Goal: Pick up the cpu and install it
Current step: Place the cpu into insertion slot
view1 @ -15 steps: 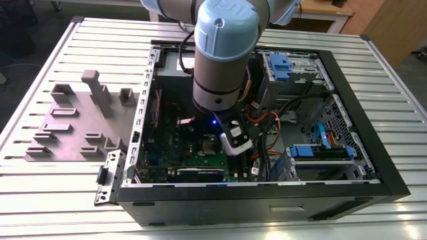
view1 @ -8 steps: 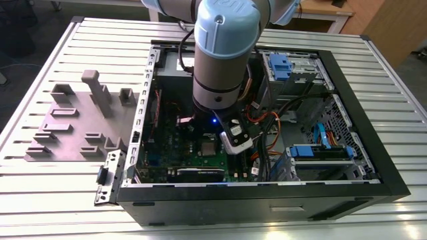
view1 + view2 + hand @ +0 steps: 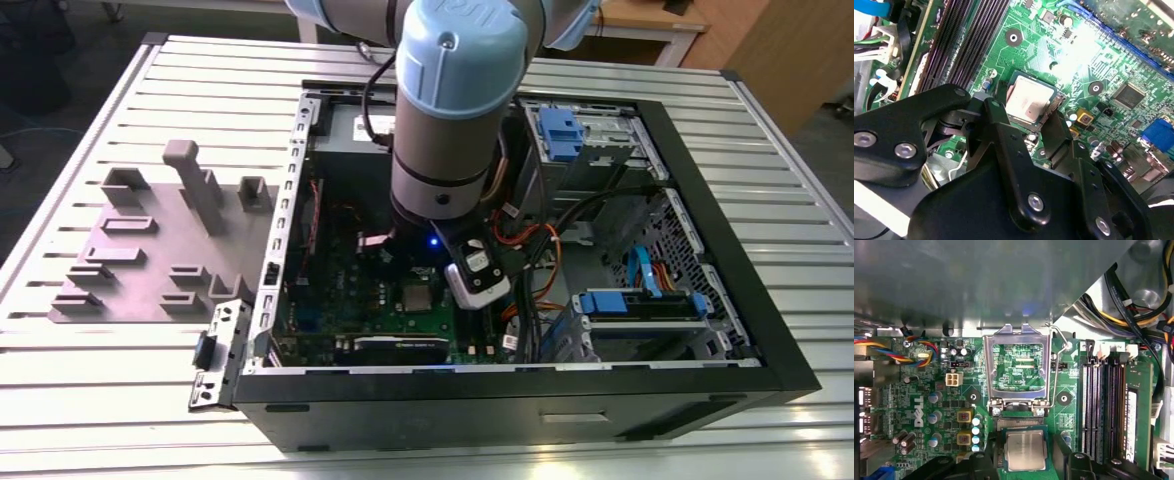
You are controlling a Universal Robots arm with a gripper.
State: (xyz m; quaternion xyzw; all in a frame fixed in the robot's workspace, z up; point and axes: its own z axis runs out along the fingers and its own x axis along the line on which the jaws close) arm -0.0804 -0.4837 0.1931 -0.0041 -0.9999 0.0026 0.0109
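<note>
Part open, the claw grips the chip just above its socket. Cables at two o'clock in the exterior view could snag it, skewing the chip.

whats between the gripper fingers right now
The cpu, held just above its socket on the green board. Both wrist views show one of the fingers on each side of it, jaws closed to the chip's width.

White printed lettering on the green circuit board
</note>
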